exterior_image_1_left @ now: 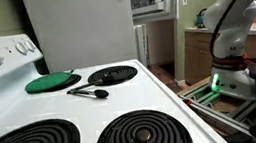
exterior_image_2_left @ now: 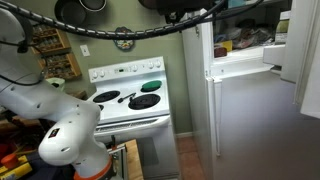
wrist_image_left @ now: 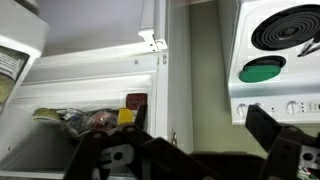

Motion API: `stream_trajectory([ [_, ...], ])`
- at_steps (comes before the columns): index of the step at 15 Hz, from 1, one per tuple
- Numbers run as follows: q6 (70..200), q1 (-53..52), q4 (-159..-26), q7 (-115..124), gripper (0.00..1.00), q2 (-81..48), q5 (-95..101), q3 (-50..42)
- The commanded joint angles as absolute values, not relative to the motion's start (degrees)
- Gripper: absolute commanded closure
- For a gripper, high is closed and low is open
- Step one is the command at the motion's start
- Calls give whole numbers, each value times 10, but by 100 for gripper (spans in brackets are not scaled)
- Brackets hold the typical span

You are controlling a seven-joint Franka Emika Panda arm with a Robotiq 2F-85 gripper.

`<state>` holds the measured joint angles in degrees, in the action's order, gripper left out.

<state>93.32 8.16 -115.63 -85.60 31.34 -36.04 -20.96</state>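
In the wrist view my gripper (wrist_image_left: pixel 200 122) is open, its two dark fingers (wrist_image_left: pixel 262 128) standing wide apart with nothing between them. It hangs in the air facing the gap between a white fridge and a white stove. The fridge's freezer compartment (wrist_image_left: pixel 90 95) is open, with food packages (wrist_image_left: pixel 100 120) inside. On the stove (wrist_image_left: pixel 275 85) lies a green round disc (wrist_image_left: pixel 262 70) beside a black coil burner (wrist_image_left: pixel 290 28). In an exterior view the green disc (exterior_image_1_left: pixel 51 82) sits on a back burner with a black utensil (exterior_image_1_left: pixel 88 91) next to it. The gripper touches nothing.
The white robot arm (exterior_image_1_left: pixel 230 22) rises beside the stove, and its base (exterior_image_2_left: pixel 70 140) stands on a raised platform. The open freezer door (exterior_image_2_left: pixel 245 68) sticks out from the fridge (exterior_image_2_left: pixel 250 120). Two front coil burners (exterior_image_1_left: pixel 142 138) are bare. Cabinets and clutter stand behind the arm.
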Motion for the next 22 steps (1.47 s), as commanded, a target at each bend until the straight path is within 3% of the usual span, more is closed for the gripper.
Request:
stream_trajectory([
  [1,995,71,-1173,-794,0,299,-390,-163],
  [7,1121,36,-1186,-693,0,260,-429,-94],
  [11,1167,17,-1166,-693,0,216,-460,-100],
  [22,1184,20,-1122,-776,0,132,-532,-109],
])
